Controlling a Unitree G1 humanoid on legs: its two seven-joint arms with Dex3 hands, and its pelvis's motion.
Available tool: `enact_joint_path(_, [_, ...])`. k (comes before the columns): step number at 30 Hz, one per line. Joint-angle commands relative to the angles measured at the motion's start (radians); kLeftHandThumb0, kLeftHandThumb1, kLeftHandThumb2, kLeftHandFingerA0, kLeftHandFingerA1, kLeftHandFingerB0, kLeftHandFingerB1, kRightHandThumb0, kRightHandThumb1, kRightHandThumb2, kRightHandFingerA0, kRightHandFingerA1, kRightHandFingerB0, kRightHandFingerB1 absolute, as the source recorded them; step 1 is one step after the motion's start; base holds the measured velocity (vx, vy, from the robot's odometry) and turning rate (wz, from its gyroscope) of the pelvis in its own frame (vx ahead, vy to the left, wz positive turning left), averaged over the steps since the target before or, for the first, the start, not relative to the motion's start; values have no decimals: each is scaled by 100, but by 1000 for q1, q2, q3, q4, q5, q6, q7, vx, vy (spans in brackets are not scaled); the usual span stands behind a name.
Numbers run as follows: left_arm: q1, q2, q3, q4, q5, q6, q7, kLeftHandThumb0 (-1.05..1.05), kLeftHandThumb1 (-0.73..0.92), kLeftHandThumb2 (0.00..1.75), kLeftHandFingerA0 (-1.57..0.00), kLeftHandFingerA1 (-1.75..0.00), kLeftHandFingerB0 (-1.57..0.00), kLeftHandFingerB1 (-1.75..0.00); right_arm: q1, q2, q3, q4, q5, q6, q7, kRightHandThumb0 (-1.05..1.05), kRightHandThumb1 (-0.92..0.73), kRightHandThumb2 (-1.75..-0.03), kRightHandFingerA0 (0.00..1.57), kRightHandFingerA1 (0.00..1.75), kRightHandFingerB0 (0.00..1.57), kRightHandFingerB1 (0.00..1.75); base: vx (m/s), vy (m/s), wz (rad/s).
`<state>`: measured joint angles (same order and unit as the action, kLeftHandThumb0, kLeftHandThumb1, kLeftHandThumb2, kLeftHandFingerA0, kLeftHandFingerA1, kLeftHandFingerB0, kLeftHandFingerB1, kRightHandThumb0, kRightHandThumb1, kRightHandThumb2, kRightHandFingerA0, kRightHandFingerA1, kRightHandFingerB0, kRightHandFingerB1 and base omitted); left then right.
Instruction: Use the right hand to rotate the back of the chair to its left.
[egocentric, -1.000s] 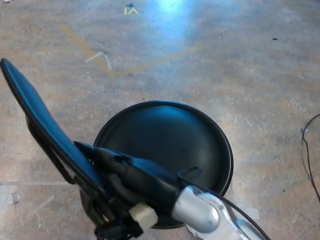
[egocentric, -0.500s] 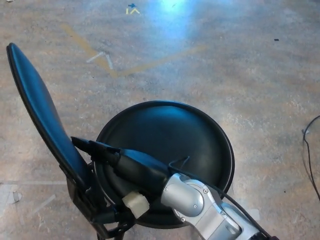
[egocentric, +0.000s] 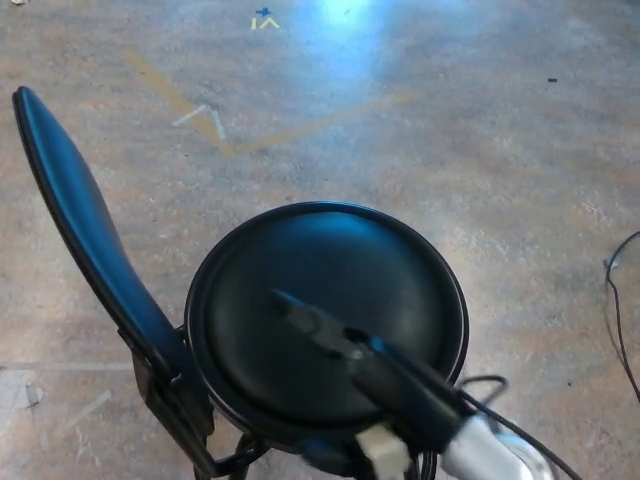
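- Black chair backrest (egocentric: 75, 230) stands at nine o'clock of the round seat (egocentric: 340, 290).
- Right hand (egocentric: 330, 335) hovers over the seat, empty; finger spread unclear.

Chair (egocentric: 320, 300) and cable (egocentric: 618, 300) on floor (egocentric: 480, 130)

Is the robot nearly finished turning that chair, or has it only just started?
It looks nearly finished. The chair back now stands at the robot's left of the round seat, so the turn seems made. The right hand is over the seat, apart from the back, and I cannot tell if its fingers are open. What seems left is drawing the arm away. The left hand is not in view.
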<state>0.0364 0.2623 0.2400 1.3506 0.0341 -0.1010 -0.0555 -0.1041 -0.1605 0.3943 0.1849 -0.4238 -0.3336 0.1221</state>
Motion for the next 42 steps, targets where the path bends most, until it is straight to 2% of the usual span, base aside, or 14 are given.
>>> enact_joint_path(1, [6,-4,-4,4,5,1,10,-70,85,66,-53,-42,-49,-39,104,-39,-151,-14,-2,-244,-253,-93,-61,-99,3,19,10,13,0,0,0])
enact_joint_path(5, [-2,-6,7,2,-5,1,10,-69,85,66,-54,-44,-51,-40,124,-75,-246,33,-16,-290,-333,-87,-59,-100,3,28,9,20,0,0,0])
enact_joint_path(6, [-4,-5,9,3,-7,1,4,-68,86,66,-51,-43,-49,-39,140,-92,-275,40,-61,-265,-392,-87,-75,-63,8,34,7,25,0,0,0])
enact_joint_path(7, [-5,-4,9,3,-7,3,1,-68,86,66,-51,-43,-48,-39,149,-99,-291,55,-68,-257,-410,-86,-57,-97,6,38,8,20,0,0,0])
enact_joint_path(16, [-2,0,1,2,3,0,-2,-68,88,67,-52,-43,-48,-39,101,-143,-414,509,33,-255,-491,-74,-60,-95,3,32,7,28,0,0,0])
enact_joint_path(17, [-2,1,6,3,-1,3,3,-68,86,66,-54,-43,-50,-39,92,-141,-442,603,73,-252,-479,-67,-81,-63,6,27,9,25,0,0,0])
enact_joint_path(21, [-5,1,3,3,2,3,-3,-68,87,66,-52,-43,-49,-39,51,-144,-492,817,127,-221,-454,-66,-87,-65,7,29,9,26,0,0,0])
enact_joint_path(22, [-6,-1,3,4,2,4,-2,-69,87,66,-52,-43,-49,-39,46,-148,-495,848,123,-204,-461,-72,-70,-99,5,40,8,31,0,0,0])
enact_joint_path(24, [-9,-4,4,5,1,6,-1,-69,86,66,-52,-43,-49,-39,38,-154,-494,908,105,-168,-477,-79,-73,-107,14,47,0,35,0,0,0])
enact_joint_path(25, [-9,-6,5,4,0,6,-4,-68,87,67,-50,-43,-47,-38,39,-153,-495,952,101,-125,-479,-35,-55,-111,1,49,0,48,0,0,0])
enact_joint_path(31, [-11,-11,15,4,-11,4,-5,-68,85,66,-52,-43,-49,-39,42,-137,-515,1071,115,-67,-447,-34,-57,-112,1,49,0,48,0,0,0])
enact_joint_path(32, [-8,-11,11,3,-6,-3,-3,-68,86,67,-50,-43,-47,-39,45,-128,-522,1096,122,-46,-430,-71,-73,-95,15,44,9,39,0,0,0])
enact_joint_path(33, [-7,-11,9,3,-3,-5,0,-67,86,66,-52,-43,-50,-40,47,-126,-524,1103,123,-42,-424,-35,-54,-110,1,48,0,48,0,0,0])
enact_joint_path(42, [-13,-8,16,2,-12,10,-9,-68,85,66,-50,-44,-49,-39,78,-81,-600,1168,197,41,-322,-36,-51,-108,0,49,0,48,0,0,0])
